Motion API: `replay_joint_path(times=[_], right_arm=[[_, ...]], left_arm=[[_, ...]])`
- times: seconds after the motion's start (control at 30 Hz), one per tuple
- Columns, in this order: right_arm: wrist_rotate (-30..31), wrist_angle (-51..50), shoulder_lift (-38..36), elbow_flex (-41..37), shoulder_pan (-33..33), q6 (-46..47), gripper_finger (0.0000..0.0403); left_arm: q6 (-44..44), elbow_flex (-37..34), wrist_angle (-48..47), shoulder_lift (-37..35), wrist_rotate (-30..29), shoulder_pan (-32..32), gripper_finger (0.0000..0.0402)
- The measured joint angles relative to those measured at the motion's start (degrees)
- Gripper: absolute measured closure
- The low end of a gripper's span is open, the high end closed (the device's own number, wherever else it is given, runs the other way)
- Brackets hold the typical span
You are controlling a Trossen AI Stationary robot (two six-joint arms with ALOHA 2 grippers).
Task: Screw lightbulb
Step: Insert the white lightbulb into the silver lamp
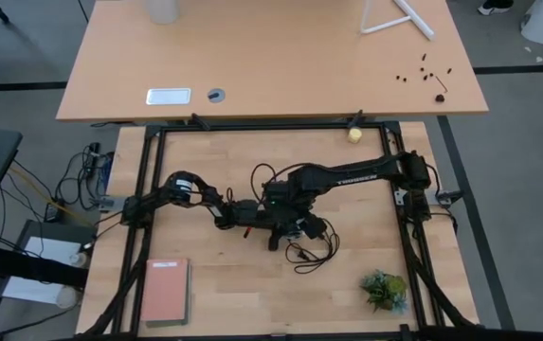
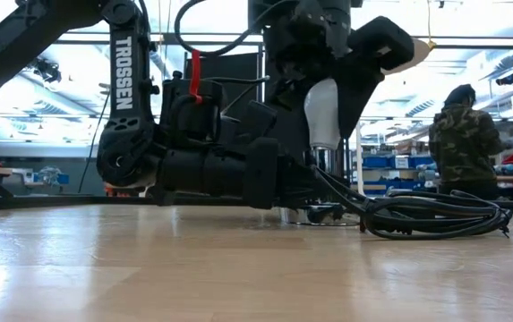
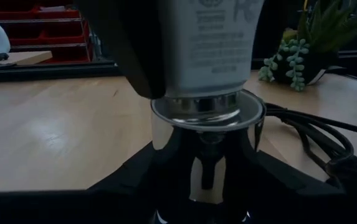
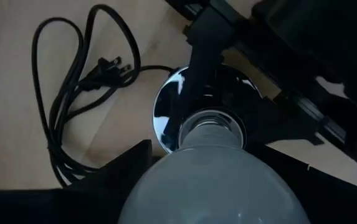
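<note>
White "TROSSEN" lettering marks arm [image 2: 123,76].

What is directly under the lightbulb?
Under the lightbulb sits the shiny silver socket, its rim around the bulb's narrow base. The left gripper holds that socket. The threads inside are covered, so their engagement cannot be seen.

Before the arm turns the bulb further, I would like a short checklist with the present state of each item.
1. Right end effector holds the bulb: ok, fingers on both sides of the glass.
2. Bulb base sits in the socket: ok, base meets the silver rim.
3. Left end effector steadies the socket: ok, fingers on both sides of it.
4. Bulb upright over the socket: ok in the low view.
5. Cord clear of the arms: ok, coiled beside the socket.
6. Thread fully seated: cannot tell.
</note>
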Motion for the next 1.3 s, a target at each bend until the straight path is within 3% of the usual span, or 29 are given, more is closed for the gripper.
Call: replay_joint_path(times=[0.5, 1.3], right_arm=[[1.51, 3.2, 0.78, 0.62, 0.57, -1.1, 0.0141], [4.63, 4.25, 0.95, 0.69, -0.7, 36.62, 0.014]], left_arm=[[-1.8, -0.42, 0.65, 0.0, 0.72, 0.98, 0.0214], [-3.42, -0.34, 0.55, -0.04, -0.15, 1.05, 0.0213]])
